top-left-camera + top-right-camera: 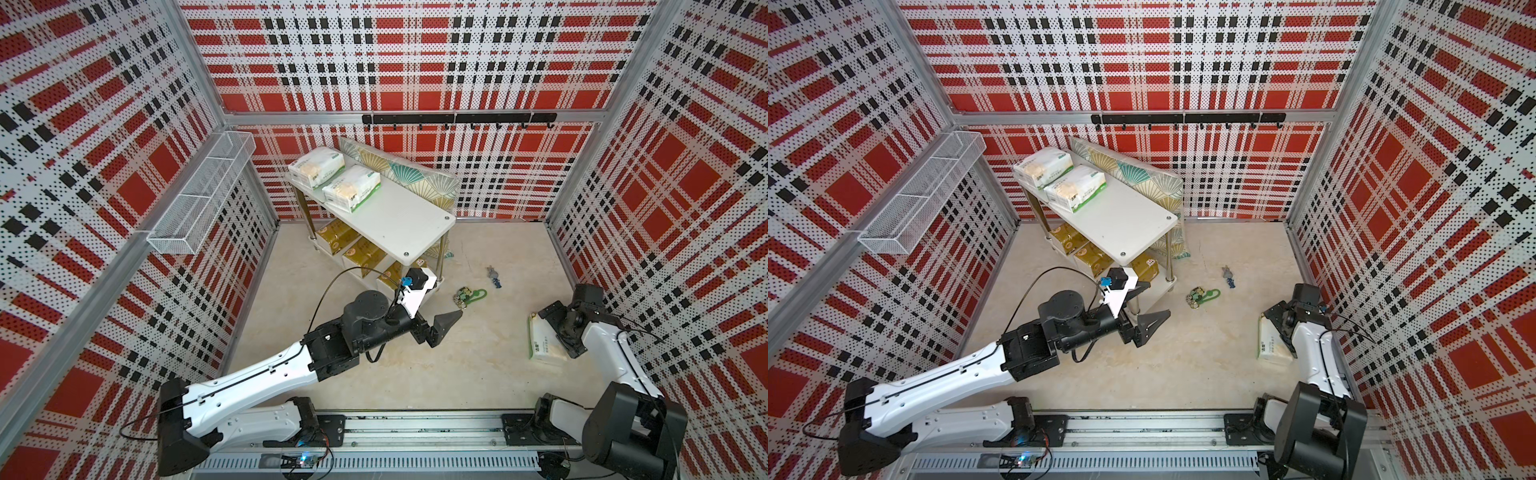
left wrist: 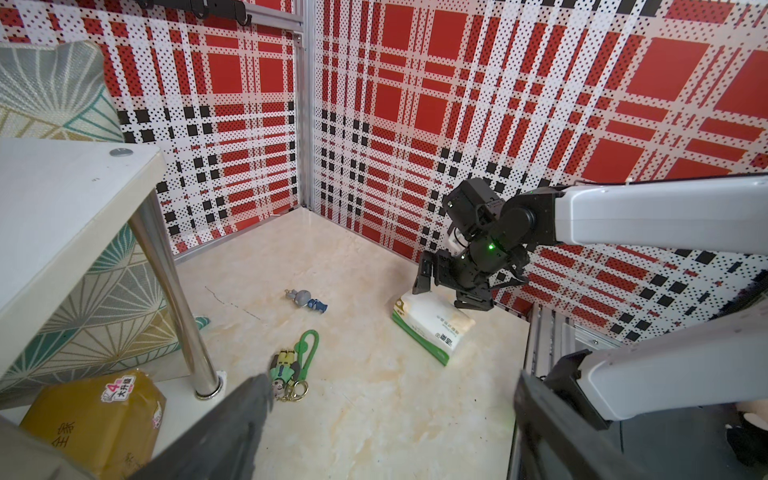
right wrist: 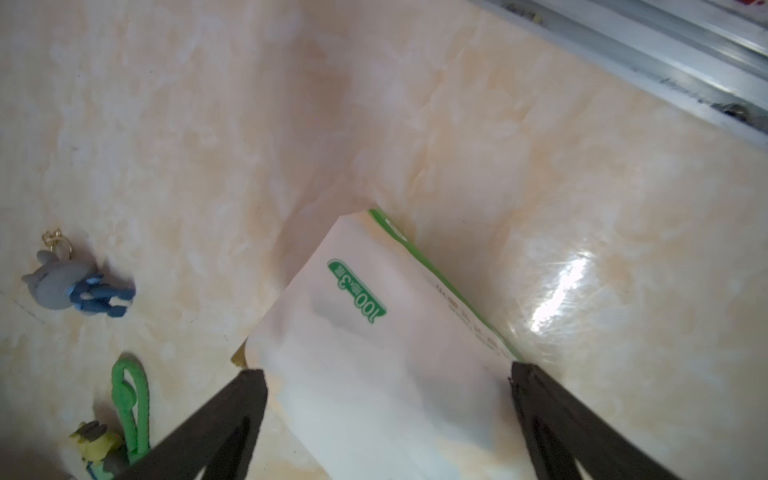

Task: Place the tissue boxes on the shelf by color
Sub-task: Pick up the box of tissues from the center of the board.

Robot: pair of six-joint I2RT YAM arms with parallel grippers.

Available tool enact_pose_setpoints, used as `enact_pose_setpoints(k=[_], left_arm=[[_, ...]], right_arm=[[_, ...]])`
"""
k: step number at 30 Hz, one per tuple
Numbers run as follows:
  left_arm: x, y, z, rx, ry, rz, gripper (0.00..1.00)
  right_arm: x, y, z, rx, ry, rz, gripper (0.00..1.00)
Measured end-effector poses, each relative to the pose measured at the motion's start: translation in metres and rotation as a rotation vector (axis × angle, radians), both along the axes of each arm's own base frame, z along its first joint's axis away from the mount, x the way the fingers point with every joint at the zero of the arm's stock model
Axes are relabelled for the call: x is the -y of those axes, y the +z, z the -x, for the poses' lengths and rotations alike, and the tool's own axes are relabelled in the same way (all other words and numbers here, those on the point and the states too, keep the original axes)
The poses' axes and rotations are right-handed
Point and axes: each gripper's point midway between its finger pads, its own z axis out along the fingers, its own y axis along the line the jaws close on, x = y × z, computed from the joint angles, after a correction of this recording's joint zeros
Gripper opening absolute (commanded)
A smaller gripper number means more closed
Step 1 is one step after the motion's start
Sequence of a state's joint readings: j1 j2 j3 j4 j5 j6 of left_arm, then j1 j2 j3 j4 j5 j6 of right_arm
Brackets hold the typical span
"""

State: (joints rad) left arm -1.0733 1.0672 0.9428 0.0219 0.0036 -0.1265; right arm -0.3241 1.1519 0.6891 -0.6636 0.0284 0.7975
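Note:
The shelf (image 1: 399,220) stands at the back with two white tissue boxes (image 1: 318,164) (image 1: 352,187) on its top board. Three gold ones (image 1: 336,235) (image 1: 365,255) (image 1: 392,274) lie on the lower board; the left wrist view shows the nearest gold pack (image 2: 95,419). A third white box (image 1: 540,338) (image 2: 432,328) (image 3: 374,332) lies on the floor at the right. My right gripper (image 1: 559,332) (image 3: 385,371) is open just above it, a finger on either side. My left gripper (image 1: 442,301) (image 2: 392,380) hangs open and empty by the shelf's near end.
A fan-patterned cushion (image 1: 415,174) leans behind the shelf. Two keychains, one green (image 1: 467,297) and one grey-blue (image 1: 493,277), lie on the floor between the grippers. A wire basket (image 1: 199,195) hangs on the left wall and a black hook rail (image 1: 457,118) on the back wall.

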Motion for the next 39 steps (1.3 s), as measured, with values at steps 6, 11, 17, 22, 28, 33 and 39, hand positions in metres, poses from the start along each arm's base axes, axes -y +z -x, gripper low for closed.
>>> enact_pose_setpoints(k=[6,11,17,22,28,33,39], left_arm=[[0.001,0.001,0.0,0.003,0.0,0.006,0.95],[0.005,-0.003,-0.001,-0.002,-0.007,0.001,0.95],[0.008,-0.008,-0.002,-0.01,-0.011,-0.008,0.95],[0.01,-0.009,-0.003,-0.012,-0.012,-0.008,0.95],[0.014,-0.014,-0.002,-0.022,-0.017,-0.017,0.95],[0.016,-0.016,-0.001,-0.029,-0.02,-0.019,0.95],[0.019,-0.02,-0.001,-0.037,-0.022,-0.027,0.95]], right_arm=[[-0.034,0.001,-0.01,-0.003,0.119,0.006,1.0],[-0.06,0.001,-0.018,-0.02,0.229,0.016,1.0],[-0.064,-0.001,-0.028,-0.075,0.307,0.064,1.0],[-0.06,-0.003,-0.044,-0.127,0.381,0.109,1.0],[-0.058,-0.004,-0.062,-0.162,0.484,0.149,1.0],[-0.059,-0.01,-0.071,-0.196,0.546,0.161,1.0],[-0.059,-0.015,-0.076,-0.219,0.597,0.173,1.0]])
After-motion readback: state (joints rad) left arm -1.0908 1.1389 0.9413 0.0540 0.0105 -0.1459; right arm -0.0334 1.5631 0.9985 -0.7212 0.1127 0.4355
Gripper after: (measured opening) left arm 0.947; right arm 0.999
